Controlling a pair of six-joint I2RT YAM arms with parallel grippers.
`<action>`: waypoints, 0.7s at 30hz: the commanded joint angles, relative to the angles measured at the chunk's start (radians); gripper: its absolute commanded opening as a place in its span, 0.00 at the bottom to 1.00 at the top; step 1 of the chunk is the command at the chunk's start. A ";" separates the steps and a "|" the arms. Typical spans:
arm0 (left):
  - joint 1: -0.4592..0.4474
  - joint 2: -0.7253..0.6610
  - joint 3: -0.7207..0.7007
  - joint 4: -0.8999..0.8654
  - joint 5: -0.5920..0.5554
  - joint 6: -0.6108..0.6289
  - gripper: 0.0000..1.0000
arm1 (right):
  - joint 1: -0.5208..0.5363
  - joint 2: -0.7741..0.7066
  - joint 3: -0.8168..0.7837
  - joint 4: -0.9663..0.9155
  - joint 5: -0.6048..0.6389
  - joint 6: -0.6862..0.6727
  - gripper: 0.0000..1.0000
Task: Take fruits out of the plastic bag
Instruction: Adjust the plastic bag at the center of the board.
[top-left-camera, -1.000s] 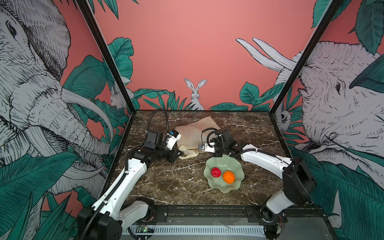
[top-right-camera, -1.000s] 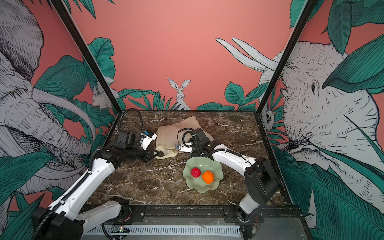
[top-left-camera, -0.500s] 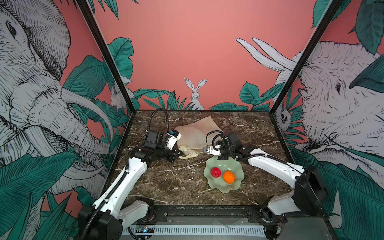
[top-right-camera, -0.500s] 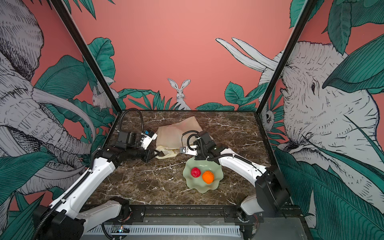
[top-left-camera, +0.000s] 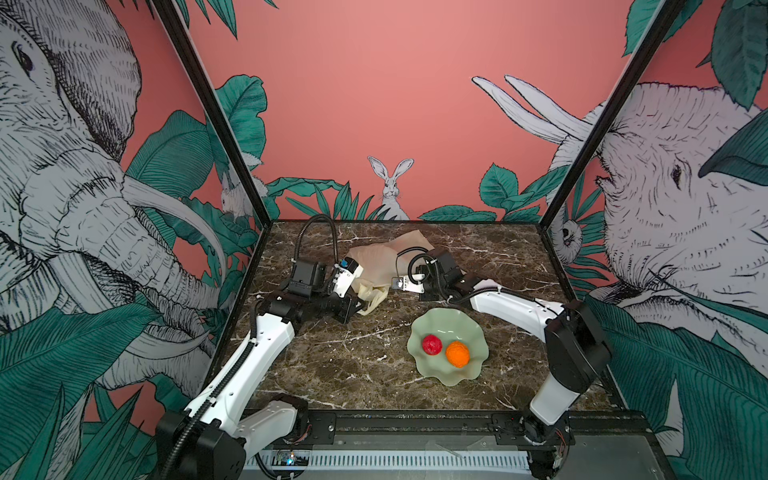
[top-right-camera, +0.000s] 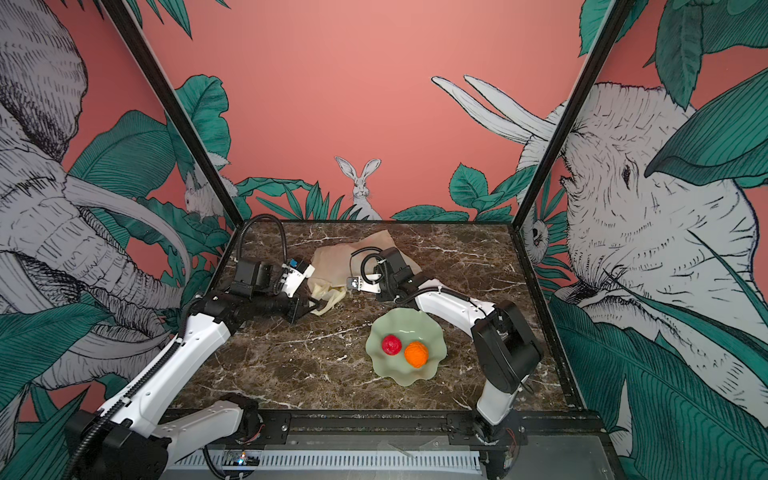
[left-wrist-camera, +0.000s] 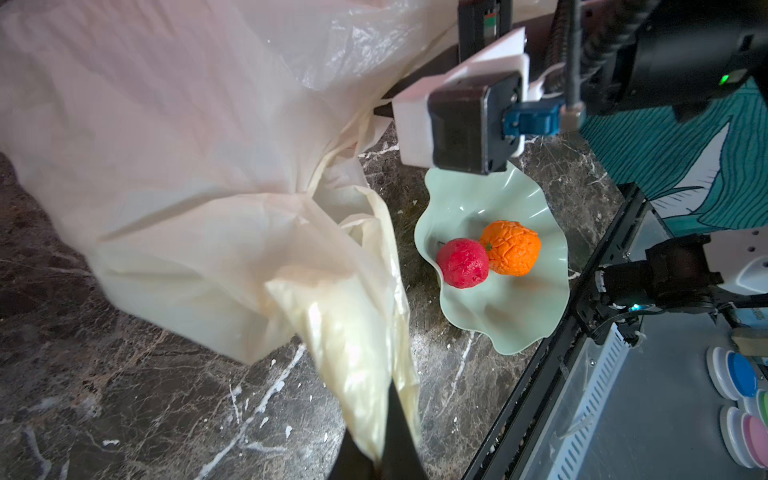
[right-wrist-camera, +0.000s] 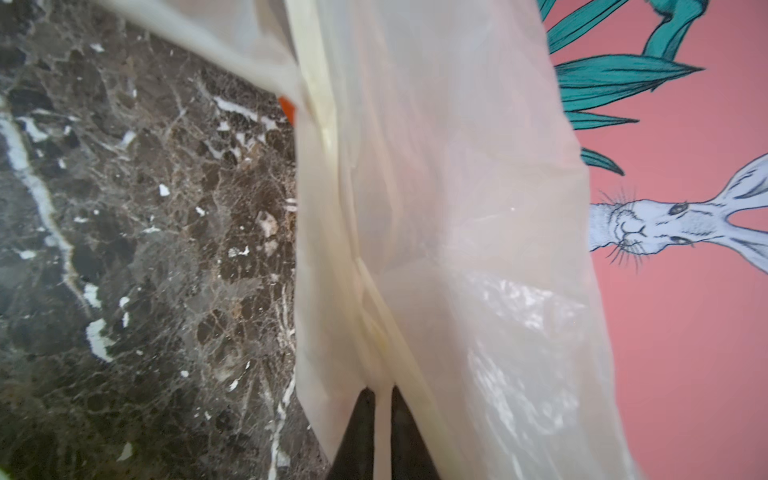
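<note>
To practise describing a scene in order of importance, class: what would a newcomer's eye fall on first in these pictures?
The red fruit and orange fruit stand out brightest, side by side in the pale green wavy dish toward the front of the dark marble table, on the right arm's side. Behind it lies the crumpled cream plastic bag, pinched by both the left gripper and the right gripper.

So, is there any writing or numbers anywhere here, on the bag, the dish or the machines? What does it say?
No text can be read in any view.
On the plastic bag: no lettering shows, only a scrap of orange print.
On the small grey tag by the bag: a pale mark, too small to read.
On the striped label on a black part: blurred, unreadable.
On the green dish: nothing written.
</note>
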 joint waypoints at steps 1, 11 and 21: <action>-0.004 -0.007 0.032 -0.008 0.023 0.003 0.00 | 0.001 -0.014 0.024 -0.046 -0.013 -0.048 0.12; -0.004 0.006 0.035 -0.046 0.023 0.012 0.00 | -0.022 -0.017 0.120 -0.201 0.050 -0.054 0.13; -0.004 0.010 0.050 -0.095 -0.004 0.044 0.00 | -0.028 0.102 0.238 -0.124 0.088 -0.021 0.16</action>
